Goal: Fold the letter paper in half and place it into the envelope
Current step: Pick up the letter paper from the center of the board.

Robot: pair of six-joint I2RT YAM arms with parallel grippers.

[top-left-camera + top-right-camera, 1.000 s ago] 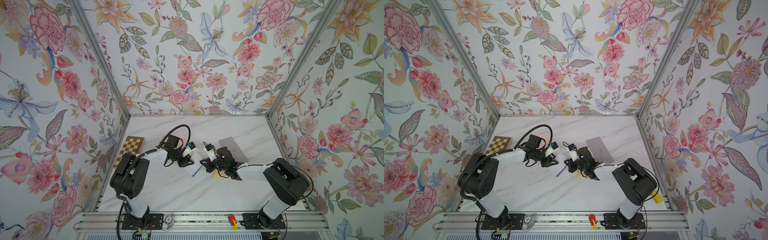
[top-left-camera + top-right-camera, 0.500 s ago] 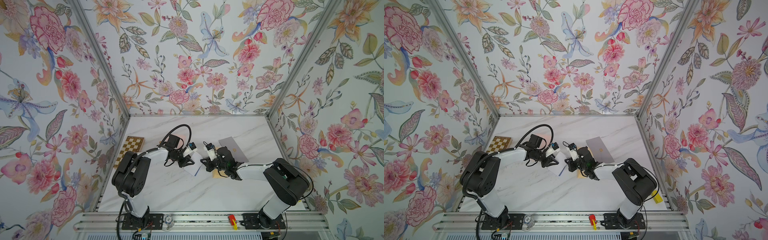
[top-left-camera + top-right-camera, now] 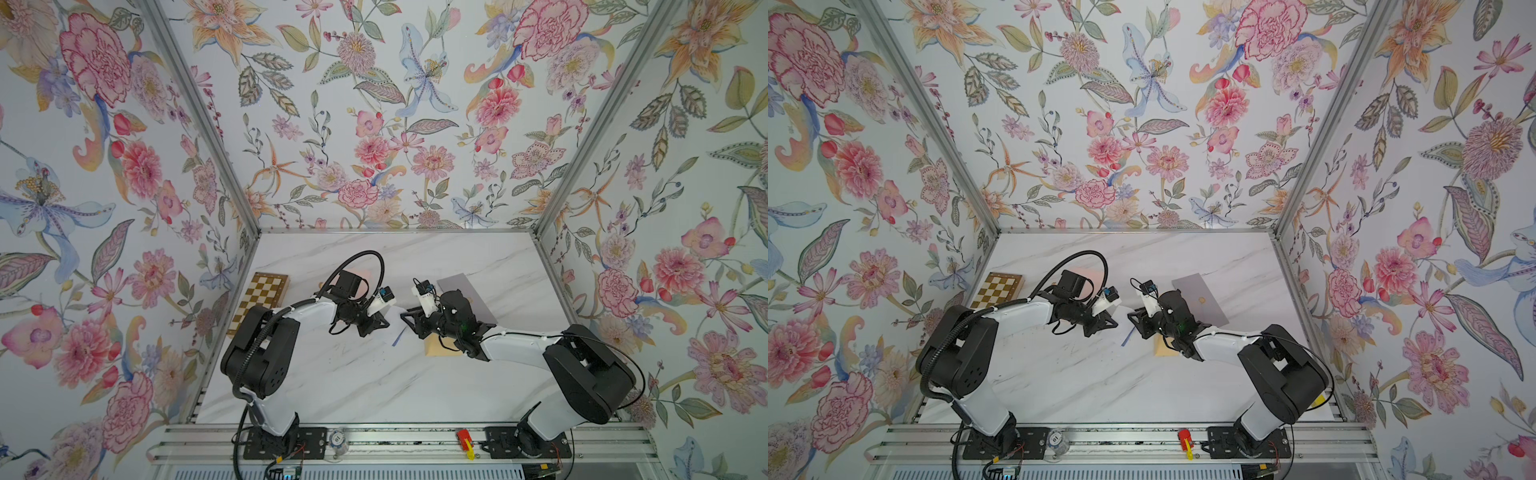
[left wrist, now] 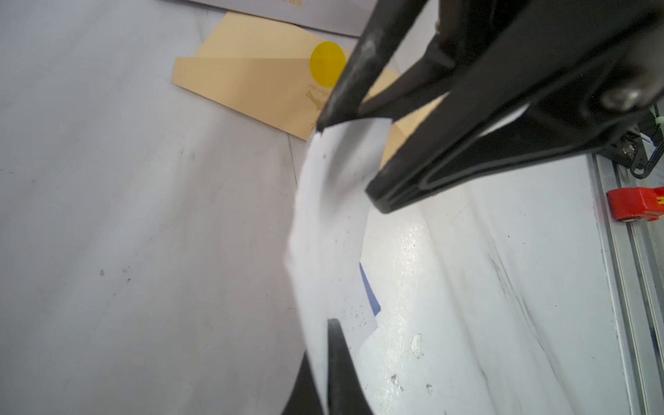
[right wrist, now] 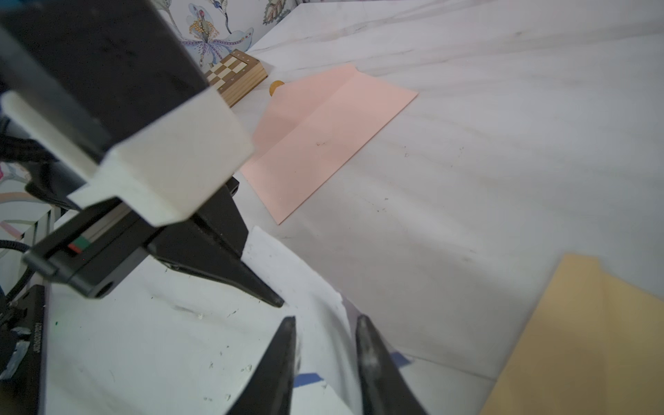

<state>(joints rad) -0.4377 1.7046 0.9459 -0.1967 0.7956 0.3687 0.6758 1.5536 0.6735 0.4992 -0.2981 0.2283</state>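
**One paper [image 4: 330, 222], three envelopes**

So the paper's held up near the middle of the table [image 3: 374, 382], bowed, long axis running roughly 9 to 3 from claw to claw. Left claw [image 5: 276, 302] is pinched tight on the 9 o'clock end. Right claw [image 5: 325, 332] has its fingers a bit apart, with the paper's other edge loose between them. From the paper, the tan envelope [image 4: 251, 79] is at 4, the grey envelope [image 3: 465, 291] at 2 and the pink envelope [image 5: 323, 140] at 11. One chessboard [image 3: 259, 299] at 9.

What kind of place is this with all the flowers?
Probably a robot test booth: two robot arms bolted to a metal rail, at a marble-look table boxed in by flowered panels.
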